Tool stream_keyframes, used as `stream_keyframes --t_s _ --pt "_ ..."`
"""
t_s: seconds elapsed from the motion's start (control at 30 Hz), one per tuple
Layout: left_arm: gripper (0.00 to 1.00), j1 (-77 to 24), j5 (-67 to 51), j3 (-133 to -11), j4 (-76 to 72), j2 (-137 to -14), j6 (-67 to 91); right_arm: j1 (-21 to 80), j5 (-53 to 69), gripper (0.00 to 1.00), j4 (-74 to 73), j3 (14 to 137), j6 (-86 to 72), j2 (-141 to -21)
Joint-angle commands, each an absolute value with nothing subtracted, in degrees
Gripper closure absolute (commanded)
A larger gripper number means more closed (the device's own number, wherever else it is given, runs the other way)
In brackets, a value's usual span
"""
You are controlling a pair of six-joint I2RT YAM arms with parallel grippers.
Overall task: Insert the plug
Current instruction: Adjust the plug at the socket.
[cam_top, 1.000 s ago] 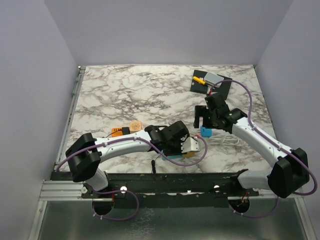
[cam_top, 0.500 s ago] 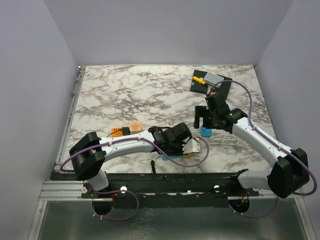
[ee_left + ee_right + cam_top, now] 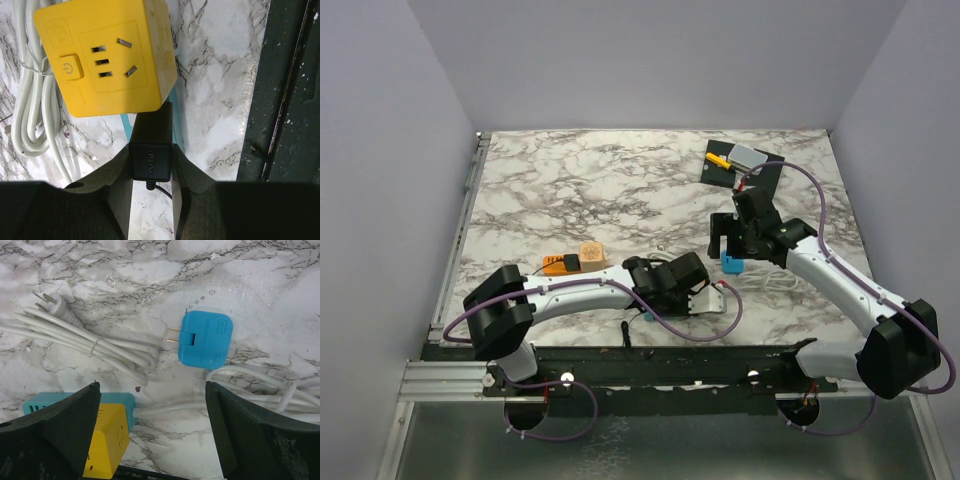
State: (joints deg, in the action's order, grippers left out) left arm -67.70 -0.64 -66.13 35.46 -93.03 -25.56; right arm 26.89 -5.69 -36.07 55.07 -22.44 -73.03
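Since its nose likely must meet a socket squarely, the black plug (image 3: 151,150) sits clamped in the left hand (image 3: 152,167) at lower centre, tip at the yellow socket cube (image 3: 107,55). The right hand (image 3: 152,415) hangs open over a blue plug (image 3: 204,340) on the worktop (image 3: 280,300).

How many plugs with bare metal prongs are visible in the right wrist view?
2. The blue plug lies on the marble table near the middle, prongs pointing left. The white plug lies at the upper left, at the end of the bundled cable. More may be hidden.
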Motion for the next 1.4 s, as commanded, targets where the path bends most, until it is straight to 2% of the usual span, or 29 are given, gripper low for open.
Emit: stream_keyframes --t_s 0.0,0.6,1.0,1.37 --pt "1.0 -68.46 3.54 -67.29 38.75 -94.37 -25.27 26.61 -4.91 0.1 -35.77 54.3 -21.78 -71.3" --pt "1.0 -68.55 6.46 -70.48 41.52 -97.74 -24.49 26.46 -3.35 0.13 -35.68 53.76 -21.7 -70.84" --pt "1.0 -68.1 -2.9 -74.64 48.43 -100.72 -28.67 26.49 -2.23 0.14 -35.88 53.56 -20.81 -70.27" --pt "1.0 -67.46 -4.7 -75.19 51.42 -102.9 -29.81 26.53 -2.01 0.14 -36.27 53.01 -20.39 -69.71"
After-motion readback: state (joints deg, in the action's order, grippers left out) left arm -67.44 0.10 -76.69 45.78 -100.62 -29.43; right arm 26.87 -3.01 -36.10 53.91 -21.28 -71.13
